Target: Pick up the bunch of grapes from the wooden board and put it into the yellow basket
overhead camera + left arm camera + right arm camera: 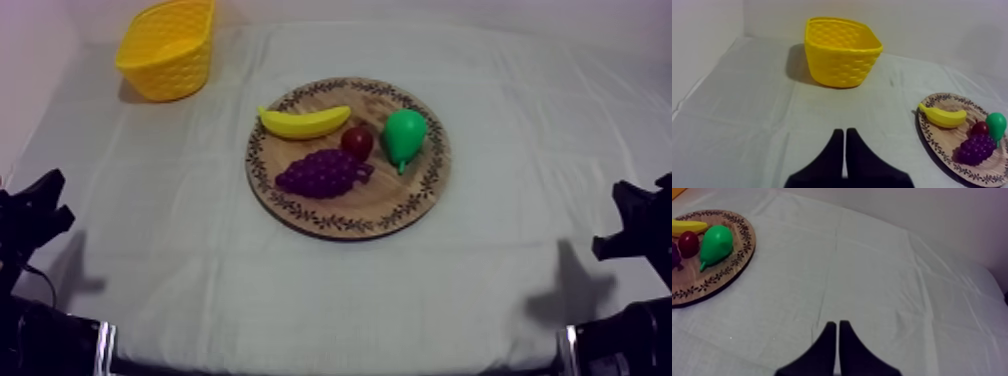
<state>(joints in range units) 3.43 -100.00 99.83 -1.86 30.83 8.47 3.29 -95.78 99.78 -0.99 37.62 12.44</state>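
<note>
A purple bunch of grapes (322,173) lies on the front left of the round wooden board (400,208) in the middle of the table. The yellow basket (168,47) stands at the far left corner. From the left wrist view the basket (841,51) is ahead and the grapes (975,149) lie on the board (942,141) off to the side. My left gripper (844,133) is shut on nothing, high over bare cloth. My right gripper (837,324) is shut too, over cloth beside the board (719,273). Both arms are held up at the table's sides (35,205) (640,215).
Also on the board are a yellow banana (304,122), a small red fruit (357,141) and a green pear (404,135). The grey-white cloth (200,260) spreads wide around the board, with open room between board and basket.
</note>
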